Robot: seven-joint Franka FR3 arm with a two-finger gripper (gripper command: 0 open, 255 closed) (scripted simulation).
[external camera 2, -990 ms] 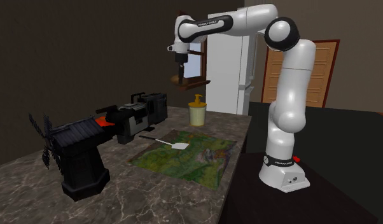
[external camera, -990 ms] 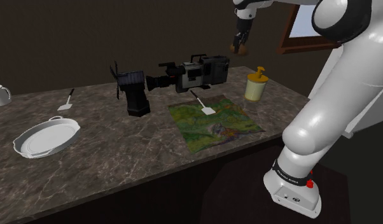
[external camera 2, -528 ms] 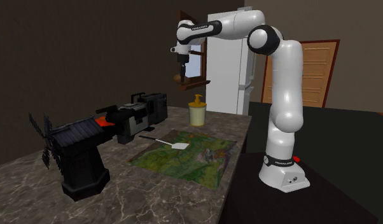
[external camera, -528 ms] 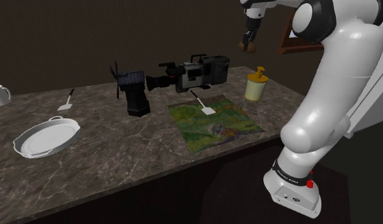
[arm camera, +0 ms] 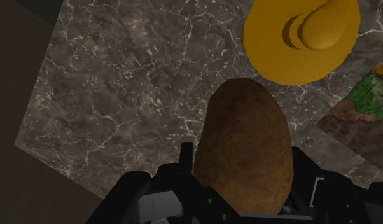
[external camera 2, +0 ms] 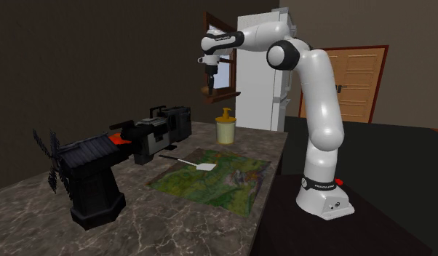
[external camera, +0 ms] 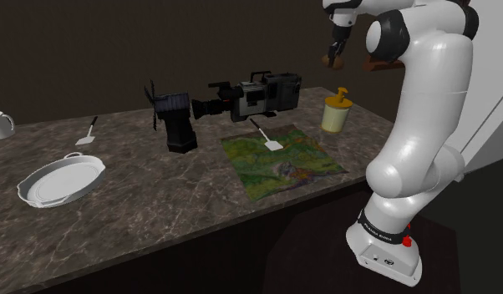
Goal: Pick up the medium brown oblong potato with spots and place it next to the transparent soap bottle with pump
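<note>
Wrist view first: my gripper (arm camera: 242, 186) is closed around the potato (arm camera: 244, 143), one black finger pressed to each side of it. The potato is brown, oblong and faintly speckled, and its free end points away from the gripper toward the surface (arm camera: 120, 83), which is dark stone with pale veins. Past that end I see the round orange-yellow pump top of the soap bottle (arm camera: 301, 37) from above. It sits close beside the potato's tip on the side of the finger nearer the mat. A corner of the green patterned mat (arm camera: 368, 95) shows just past the bottle.

From the shoulder view, the gripper (external camera: 334, 55) hangs well above the surface (external camera: 158, 209) with the potato (external camera: 331, 60) in its grasp, clear of everything. The soap bottle (external camera: 336, 114), pale yellow with a darker pump, stands upright almost straight beneath the gripper, near the surface's far corner. The mat (external camera: 279, 159) lies below the gripper and nearer the stand, and a small white spatula (external camera: 266, 135) rests on it. A black video camera (external camera: 254, 96) sits beside the bottle, on the side away from the arm.

From the second exterior view, the gripper (external camera 2: 210, 77) points down, high over the soap bottle (external camera 2: 225, 128).
</note>
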